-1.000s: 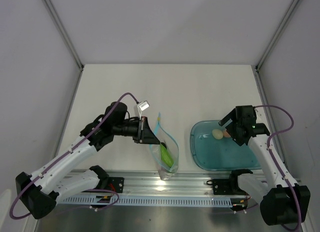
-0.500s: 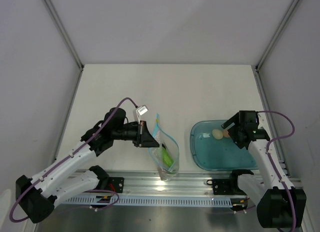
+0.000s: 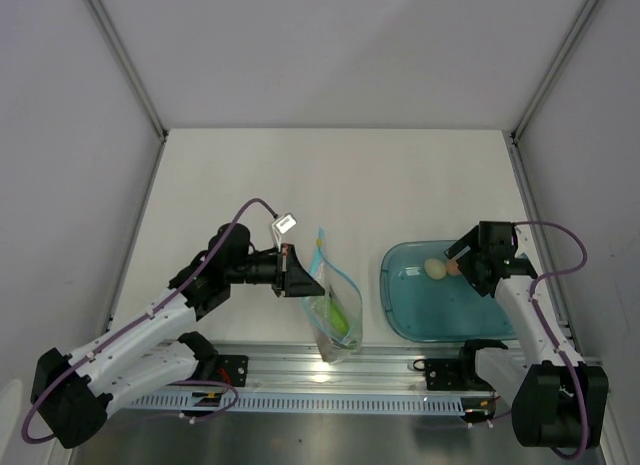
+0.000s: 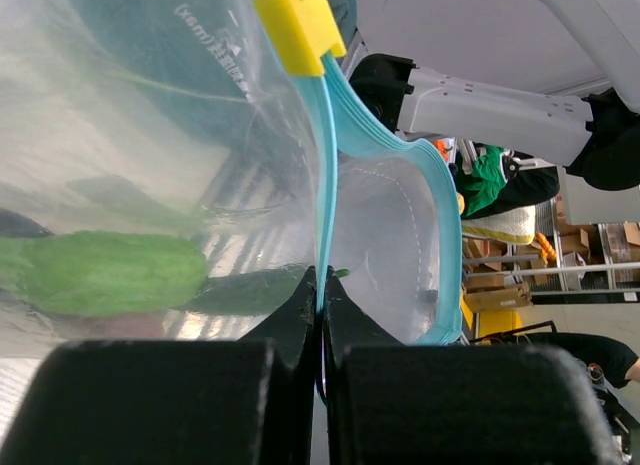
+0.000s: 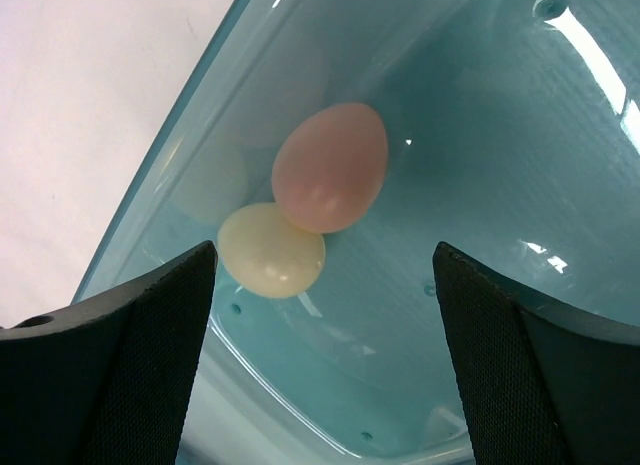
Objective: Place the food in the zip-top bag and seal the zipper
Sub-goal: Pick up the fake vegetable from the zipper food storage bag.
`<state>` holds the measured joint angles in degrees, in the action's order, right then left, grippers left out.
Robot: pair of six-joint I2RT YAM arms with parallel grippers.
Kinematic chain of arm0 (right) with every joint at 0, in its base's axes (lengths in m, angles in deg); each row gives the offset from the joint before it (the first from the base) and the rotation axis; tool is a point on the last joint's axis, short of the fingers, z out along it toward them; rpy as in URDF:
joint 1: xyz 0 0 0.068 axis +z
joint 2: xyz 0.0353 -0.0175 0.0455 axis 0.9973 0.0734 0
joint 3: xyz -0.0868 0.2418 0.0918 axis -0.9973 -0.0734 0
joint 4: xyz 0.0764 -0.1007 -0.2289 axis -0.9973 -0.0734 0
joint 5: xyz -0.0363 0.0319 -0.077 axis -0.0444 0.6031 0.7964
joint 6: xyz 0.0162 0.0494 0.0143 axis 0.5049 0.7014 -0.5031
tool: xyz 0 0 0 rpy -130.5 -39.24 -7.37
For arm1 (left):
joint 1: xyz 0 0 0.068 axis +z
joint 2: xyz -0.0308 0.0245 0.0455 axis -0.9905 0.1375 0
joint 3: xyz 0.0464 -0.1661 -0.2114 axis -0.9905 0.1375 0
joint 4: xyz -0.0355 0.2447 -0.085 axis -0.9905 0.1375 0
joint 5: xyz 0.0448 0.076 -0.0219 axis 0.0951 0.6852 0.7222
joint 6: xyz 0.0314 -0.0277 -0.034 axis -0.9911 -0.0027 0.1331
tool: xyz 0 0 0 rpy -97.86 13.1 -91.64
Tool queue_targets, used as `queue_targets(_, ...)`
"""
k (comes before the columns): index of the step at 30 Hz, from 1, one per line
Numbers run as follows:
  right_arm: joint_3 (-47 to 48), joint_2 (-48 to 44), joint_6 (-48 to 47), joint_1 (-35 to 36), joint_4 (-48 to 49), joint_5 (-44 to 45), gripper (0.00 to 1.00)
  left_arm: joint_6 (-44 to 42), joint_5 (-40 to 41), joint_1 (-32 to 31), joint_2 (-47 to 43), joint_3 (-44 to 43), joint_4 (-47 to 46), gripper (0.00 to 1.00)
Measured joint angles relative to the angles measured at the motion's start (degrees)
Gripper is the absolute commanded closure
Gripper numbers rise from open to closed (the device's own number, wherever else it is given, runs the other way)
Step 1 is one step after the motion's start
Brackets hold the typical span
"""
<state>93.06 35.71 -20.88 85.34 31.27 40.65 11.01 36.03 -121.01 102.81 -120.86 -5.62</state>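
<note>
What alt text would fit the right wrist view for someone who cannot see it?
A pink egg and a cream egg lie touching near the wall of a translucent teal tray, framed between the open black fingers of the right claw.

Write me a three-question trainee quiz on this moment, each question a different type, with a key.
1. True or false: the right hand is shut on the pink egg.
2. What lies in the teal tray? A. the pink egg and a cream egg. B. a cucumber. C. a pepper.
3. Fill in the colour: the left hand pinches the zip-top bag at its ___ zipper.
Key: 1 false, it is open above the eggs; 2 A; 3 light blue.
</note>
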Motion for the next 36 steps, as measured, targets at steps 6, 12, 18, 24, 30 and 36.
queue_targets(6,-1.31,1.66,-0.17,-0.92,2.14,0.85,0.14,-0.17,0.02,-0.22,0.81,0.15,-1.36,0.99)
queue_targets(12,-1.92,6.82,0.20,-1.53,5.77,0.96,0.19,-0.61,-0.98,-0.26,3.48,0.57,-3.17,0.99)
queue_targets(18,-1.92,11.98,1.49,-1.86,9.44,0.59,0.28,-1.05,-2.84,-0.28,6.56,0.57,-4.85,0.99)
queue_targets(24,-1.92,14.88,1.99,-1.92,11.54,0.31,0.50,-1.11,-3.65,-0.28,7.72,0.57,-5.75,0.99)
queue_targets(30,-1.92,14.12,2.05,-1.92,11.08,0.33,0.74,-1.09,-3.80,-0.28,7.69,0.57,-5.86,0.99)
queue_targets(36,-1.95,5.68,0.24,-1.95,7.76,0.26,1.00,-1.07,-3.80,-0.28,6.49,0.68,-5.03,1.00)
